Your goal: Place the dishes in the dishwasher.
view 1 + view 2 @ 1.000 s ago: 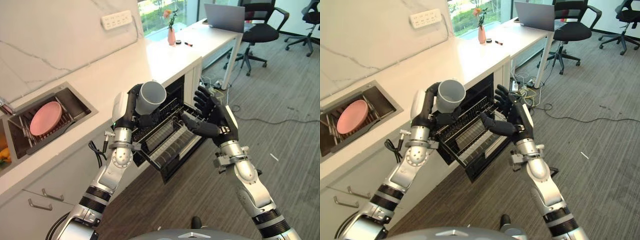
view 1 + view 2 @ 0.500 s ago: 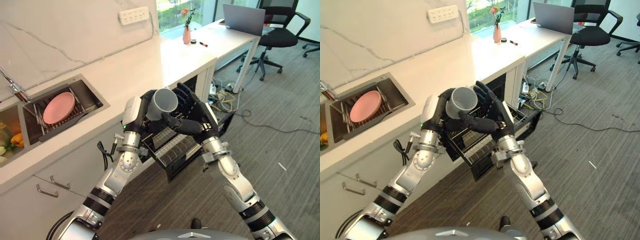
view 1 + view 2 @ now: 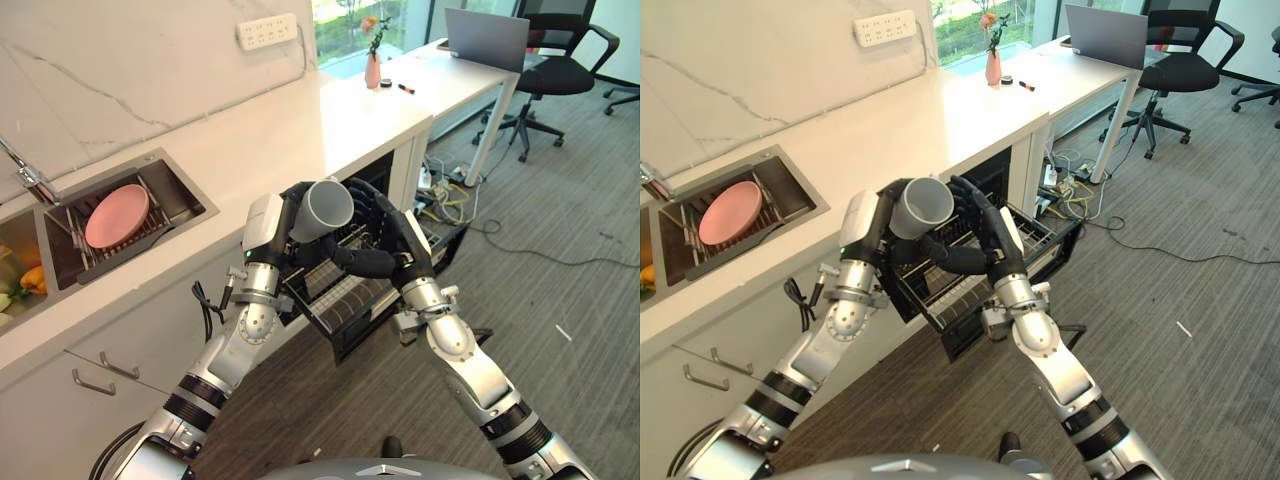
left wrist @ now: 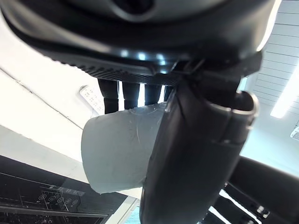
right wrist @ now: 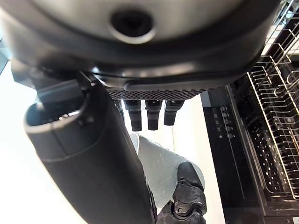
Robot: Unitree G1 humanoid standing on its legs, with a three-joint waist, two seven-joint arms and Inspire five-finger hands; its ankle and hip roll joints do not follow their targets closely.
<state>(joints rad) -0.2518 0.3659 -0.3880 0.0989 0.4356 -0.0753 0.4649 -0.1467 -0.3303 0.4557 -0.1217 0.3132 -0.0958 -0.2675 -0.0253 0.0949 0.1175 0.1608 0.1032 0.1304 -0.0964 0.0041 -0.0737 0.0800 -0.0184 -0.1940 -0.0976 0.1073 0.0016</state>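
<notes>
The cup (image 3: 322,207) was grey, smooth and stiff, prob. light plastic or ceramic; hard to tell which. The wall looked slick, so a grip round the body, fingers on one side and thumb on the other, seemed the safest way, not a pinch at the thin rim. If ceramic, a knock against the rack wires could chip it.

The left hand (image 3: 885,215) had its fingers and thumb curled round the cup wall, as the left wrist view also showed. It held the cup in the air above the near-left corner of the pulled-out rack (image 3: 345,290), tilted, with the mouth facing up and toward the robot's right. The left arm came up steeply from the lower left, with the wrist bent toward the dishwasher (image 3: 980,170).

The right hand (image 3: 385,240) was raised just beside the cup, palm toward it, fingers fairly straight and spread, thumb reaching under the cup. It gripped nothing; whether a finger touched the cup was not clear. In the right wrist view the cup showed past the fingertips (image 5: 148,115).

A pink plate (image 3: 116,215) stood in the sink (image 3: 190,200), at the counter's left end, well apart.
</notes>
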